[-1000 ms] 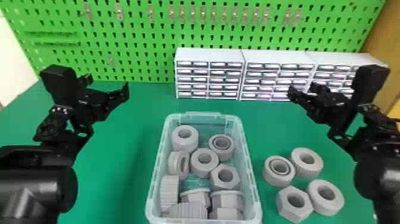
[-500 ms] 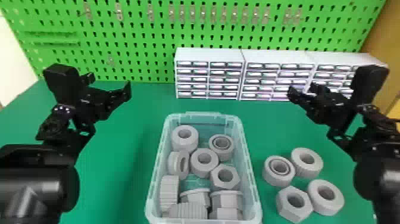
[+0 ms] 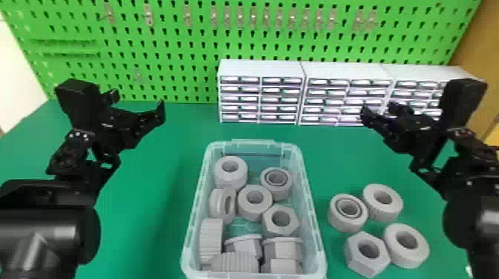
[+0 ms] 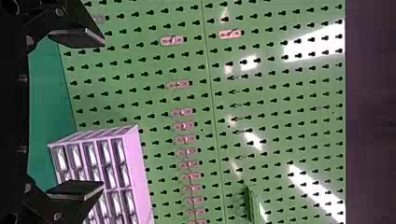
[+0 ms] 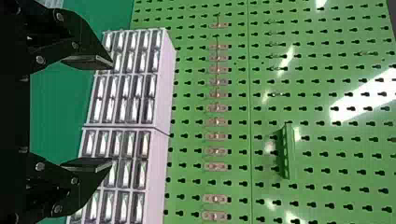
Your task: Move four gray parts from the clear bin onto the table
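"Nearest first: what lies where?"

"More gray parts (image 3: 280, 231) fill the clear bin (image 3: 189, 256); just beside it, on the robot's right, a hex nut (image 3: 359, 263) and three rings (image 3: 396, 261) lie on the table (image 3: 159, 230)"

"And the grippers?"

"The left gripper (image 3: 138, 102) and right gripper (image 3: 379, 109) are held well apart above the table, both with fingers spread"

"Farther back?"

"White drawer units (image 3: 261, 68), then the green pegboard (image 3: 178, 48)"

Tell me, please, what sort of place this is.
Probably a workshop or a robot training bench: a green pegboard, small-drawer cabinets and a clear bin of gray parts.
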`<act>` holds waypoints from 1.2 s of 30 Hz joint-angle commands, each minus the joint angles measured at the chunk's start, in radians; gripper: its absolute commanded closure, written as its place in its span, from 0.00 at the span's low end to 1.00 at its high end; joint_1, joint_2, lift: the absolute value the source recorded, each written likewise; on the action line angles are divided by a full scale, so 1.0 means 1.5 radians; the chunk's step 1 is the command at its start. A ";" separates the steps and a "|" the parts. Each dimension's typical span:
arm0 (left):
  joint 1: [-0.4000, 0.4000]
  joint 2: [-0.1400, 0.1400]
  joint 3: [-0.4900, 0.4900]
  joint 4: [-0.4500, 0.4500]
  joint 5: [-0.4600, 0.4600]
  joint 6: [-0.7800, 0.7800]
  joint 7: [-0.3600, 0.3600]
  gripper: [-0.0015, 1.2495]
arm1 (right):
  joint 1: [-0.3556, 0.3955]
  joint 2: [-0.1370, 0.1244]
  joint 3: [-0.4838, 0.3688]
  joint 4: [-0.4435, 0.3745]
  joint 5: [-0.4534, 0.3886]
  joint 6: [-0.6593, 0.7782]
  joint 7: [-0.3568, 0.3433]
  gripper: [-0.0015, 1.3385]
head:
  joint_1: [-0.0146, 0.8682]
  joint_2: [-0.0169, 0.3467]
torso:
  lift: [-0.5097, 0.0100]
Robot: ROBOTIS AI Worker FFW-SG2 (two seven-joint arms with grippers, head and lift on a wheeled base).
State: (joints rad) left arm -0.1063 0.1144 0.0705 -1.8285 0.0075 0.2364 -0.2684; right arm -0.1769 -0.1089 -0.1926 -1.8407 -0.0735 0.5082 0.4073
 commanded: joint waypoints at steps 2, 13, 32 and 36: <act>0.000 0.000 -0.002 0.000 0.001 0.000 0.000 0.16 | -0.003 0.000 0.002 -0.001 0.000 0.000 0.000 0.39 | 0.78 0.14 | 0.89; 0.000 0.000 -0.002 0.000 0.006 -0.001 0.000 0.16 | -0.003 0.001 0.003 -0.001 -0.001 0.001 0.000 0.39 | 0.78 0.14 | 0.89; -0.003 0.000 -0.005 0.000 0.003 -0.001 0.000 0.16 | -0.007 -0.006 0.011 -0.001 -0.008 0.011 0.002 0.39 | 0.78 0.14 | 0.89; -0.003 0.000 -0.003 0.000 0.003 -0.001 0.000 0.16 | -0.011 -0.009 0.016 -0.001 -0.007 0.010 0.002 0.39 | 0.78 0.14 | 0.89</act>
State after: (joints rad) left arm -0.1093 0.1150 0.0639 -1.8285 0.0124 0.2347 -0.2684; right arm -0.1867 -0.1191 -0.1761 -1.8425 -0.0859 0.5250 0.4096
